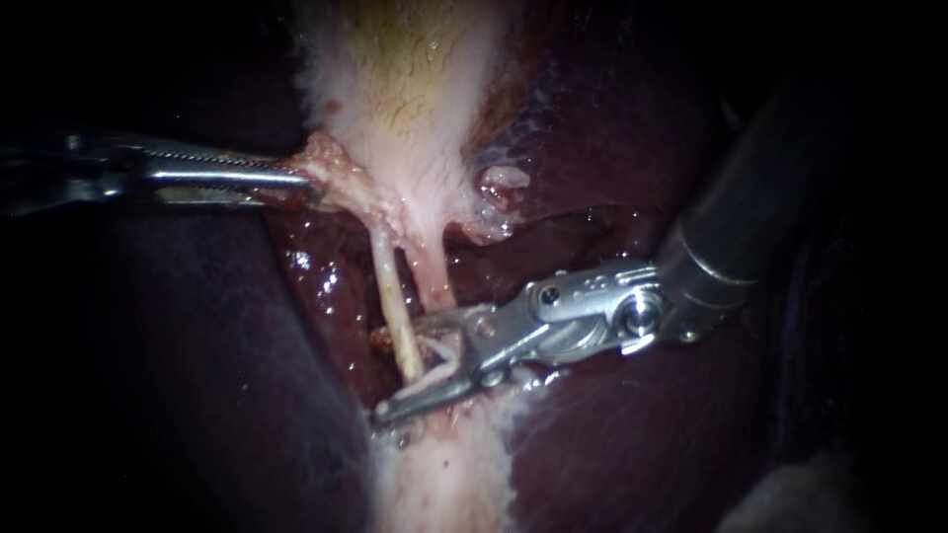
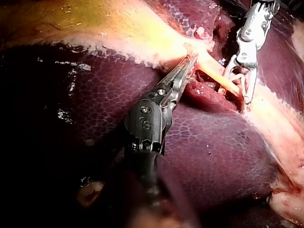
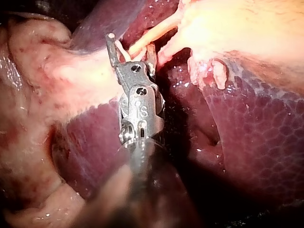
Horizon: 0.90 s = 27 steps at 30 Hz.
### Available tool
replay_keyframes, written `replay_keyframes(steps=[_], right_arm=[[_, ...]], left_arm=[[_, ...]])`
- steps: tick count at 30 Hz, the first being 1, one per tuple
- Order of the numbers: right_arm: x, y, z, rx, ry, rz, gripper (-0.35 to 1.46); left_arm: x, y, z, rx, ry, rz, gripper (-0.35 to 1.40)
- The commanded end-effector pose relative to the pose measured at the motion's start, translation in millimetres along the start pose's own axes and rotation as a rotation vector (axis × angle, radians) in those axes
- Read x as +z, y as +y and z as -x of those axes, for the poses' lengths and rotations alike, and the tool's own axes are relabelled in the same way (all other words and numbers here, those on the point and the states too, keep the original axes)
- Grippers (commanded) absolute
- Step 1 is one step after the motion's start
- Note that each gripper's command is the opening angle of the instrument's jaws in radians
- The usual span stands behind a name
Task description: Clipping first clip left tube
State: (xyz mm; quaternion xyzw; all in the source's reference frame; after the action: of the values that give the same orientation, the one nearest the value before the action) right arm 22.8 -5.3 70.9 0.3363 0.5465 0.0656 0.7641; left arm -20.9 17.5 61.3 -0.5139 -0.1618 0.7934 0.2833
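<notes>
Well off to the left of the left tube [image 1: 393,291], my left instrument [image 1: 308,186] comes in flat. Its jaws are squeezed together on a lip of the gallbladder [image 1: 415,89], pinching it from both sides and holding it out sideways, away from the tube.

The gallbladder is the pale, soft bag above the left tube; the tube runs down out of its narrow end. The left tube is thin, pale and yellowish, like a wet bit of string, and it looks pulled straight. Just to the right of it is the right tube [image 1: 433,276], pinker and shorter; the two stand a little apart. Behind both lies the dark, shiny liver [image 1: 612,158].

At the low end of the left tube is my right instrument [image 1: 400,373]. Its jaws are wide apart, one on each side of the tube, and the tube passes between them; I do not think they squeeze it yet. Something small and pale lies between the jaws beside the tube; I cannot tell if it is a clip.

I think the tube is light, soft, slippery and easy to tear. So the place to take it is its bare stretch, straight across, with only this tube in the jaws — not the right one.

No bowl or tray shows in any view.
</notes>
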Motion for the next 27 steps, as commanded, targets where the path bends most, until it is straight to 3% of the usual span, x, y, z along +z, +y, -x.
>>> replay_keyframes(steps=[1, 6, 16, 22, 27], right_arm=[[0.1, -0.1, -0.1, 0.004, 0.009, -0.005, 0.49], [0.4, -1.2, -0.5, 0.016, 0.044, -0.049, 0.49], [1.2, -4.2, -1.2, 0.044, 0.055, -0.134, 0.47], [2.4, -5.6, -0.2, 0.053, 0.039, -0.166, 0.46], [3.1, -6.0, 0.9, 0.048, 0.032, -0.173, 0.46]], left_arm=[[0.0, 0.0, 0.0, 0.000, 0.000, 0.000, -0.35], [0.0, -0.1, 0.0, 0.000, 0.000, 0.000, -0.35], [0.0, -0.4, 0.2, 0.000, 0.000, 0.001, -0.35], [0.0, -0.4, 0.2, 0.000, 0.000, 0.001, -0.35], [0.0, -0.5, 0.2, 0.000, 0.000, 0.002, -0.35]])
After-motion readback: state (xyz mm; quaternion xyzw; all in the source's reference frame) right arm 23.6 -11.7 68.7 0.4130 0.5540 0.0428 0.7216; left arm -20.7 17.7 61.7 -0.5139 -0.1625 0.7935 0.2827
